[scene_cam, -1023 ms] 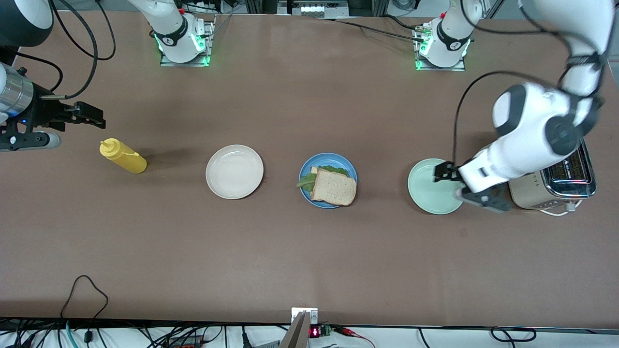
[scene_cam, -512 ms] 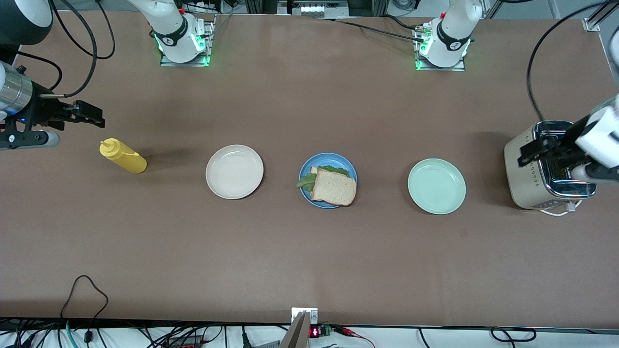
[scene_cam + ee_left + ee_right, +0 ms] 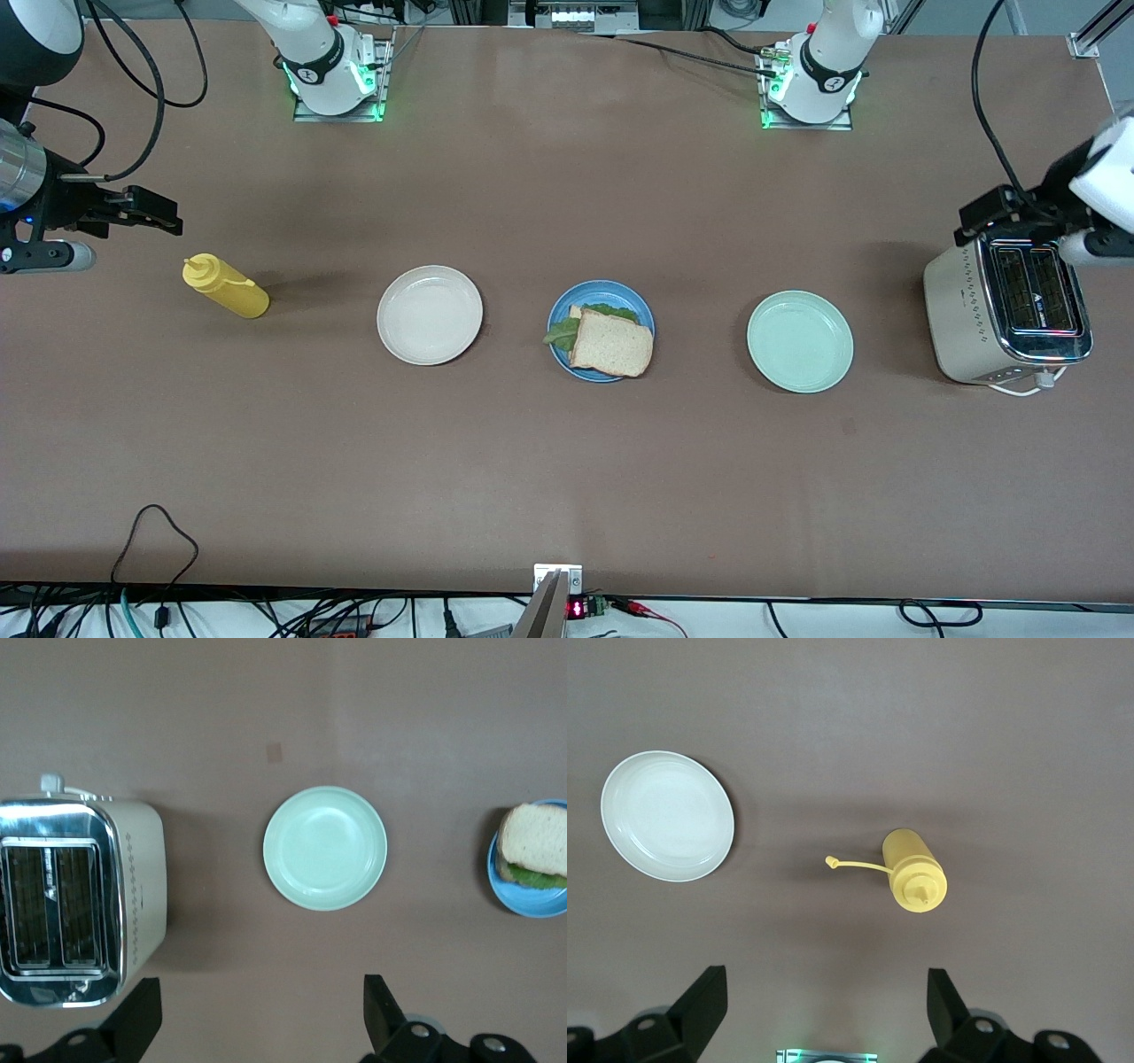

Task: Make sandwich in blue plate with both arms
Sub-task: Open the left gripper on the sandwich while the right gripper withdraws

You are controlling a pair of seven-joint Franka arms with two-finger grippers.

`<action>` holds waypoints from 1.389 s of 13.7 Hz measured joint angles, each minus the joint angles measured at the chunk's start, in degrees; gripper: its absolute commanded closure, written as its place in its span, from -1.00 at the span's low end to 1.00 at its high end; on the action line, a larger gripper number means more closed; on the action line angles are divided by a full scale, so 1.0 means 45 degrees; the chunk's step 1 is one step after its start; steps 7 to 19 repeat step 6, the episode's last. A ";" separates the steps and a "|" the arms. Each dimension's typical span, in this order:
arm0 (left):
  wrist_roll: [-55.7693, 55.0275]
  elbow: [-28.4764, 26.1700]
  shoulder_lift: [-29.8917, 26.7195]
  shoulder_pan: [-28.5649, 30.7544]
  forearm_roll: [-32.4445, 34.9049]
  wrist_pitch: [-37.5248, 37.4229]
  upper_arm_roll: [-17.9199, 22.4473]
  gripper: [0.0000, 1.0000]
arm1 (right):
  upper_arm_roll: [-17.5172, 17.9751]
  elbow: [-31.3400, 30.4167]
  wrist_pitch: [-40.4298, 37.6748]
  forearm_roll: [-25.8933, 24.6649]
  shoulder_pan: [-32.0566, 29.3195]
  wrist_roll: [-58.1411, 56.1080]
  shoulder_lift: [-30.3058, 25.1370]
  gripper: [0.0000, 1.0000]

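Sandwich (image 3: 609, 340), two light-brown crusted bread slices over crinkled green lettuce, sits assembled on the round sky-blue plate (image 3: 561, 310) mid-worktop, between cream (image 3: 430, 315) and mint (image 3: 800, 341) plates. Task looks complete. Left gripper (image 3: 257, 1019) hangs over the worktop beside the chrome toaster (image 3: 1005, 321), fingers released, empty. Right gripper (image 3: 822, 1010) over the worktop by the yellow squeeze bottle (image 3: 225, 285), fingers spread, likely parked.

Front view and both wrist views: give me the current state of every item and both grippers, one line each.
sandwich: assembled, lettuce between bread, on the blue plate.
cream-white plate: empty.
mint-green plate: empty.
toaster: upright, slots empty.
yellow squeeze bottle: upright, cap open.
left gripper: open, empty, over the table beside the toaster.
right gripper: open, empty, near the bottle.
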 measured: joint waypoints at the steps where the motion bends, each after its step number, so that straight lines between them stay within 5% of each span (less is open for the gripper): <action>1: -0.0016 -0.0392 -0.0317 0.0000 0.0000 -0.0003 0.0000 -1.00 | 0.0000 -0.0002 0.0000 0.0000 0.0000 0.0000 0.0000 -1.00; 19: -0.0031 -0.0881 -0.0783 -0.0007 0.0000 -0.0219 -0.0011 -1.00 | 0.0000 -0.0019 0.0002 0.0000 0.0000 0.0000 0.0000 -1.00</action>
